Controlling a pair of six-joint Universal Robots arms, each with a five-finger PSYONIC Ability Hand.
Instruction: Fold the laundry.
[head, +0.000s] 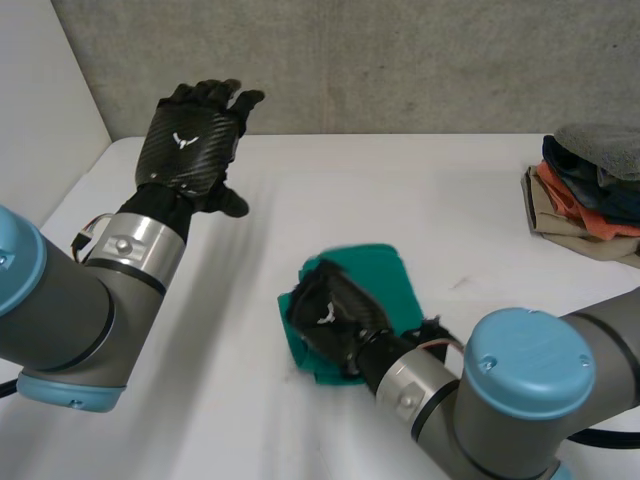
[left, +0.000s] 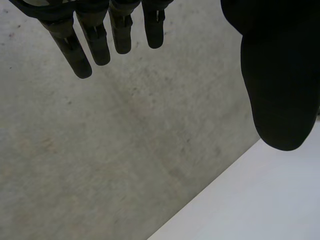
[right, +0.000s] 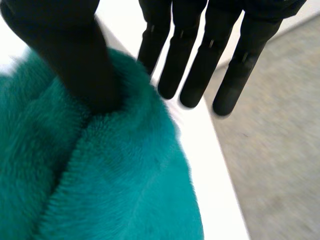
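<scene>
– On the desk (head: 400, 190), where does the green cloth (head: 385, 275) lie?
– Near the front middle, bunched, under the right hand (head: 335, 315). Its fingers (right: 172, 65) are straight and reach past the cloth's edge; the thumb rests on a fold.
– And the left hand (head: 190, 140)?
– Raised over the far left corner, fingers (left: 97, 37) straight and spread, holding nothing. One pile of clothes (head: 585, 185) sits at the right edge.

No legible text; white emblem (head: 182, 141) on left hand (head: 203, 118) and right hand (head: 345, 328)
</scene>
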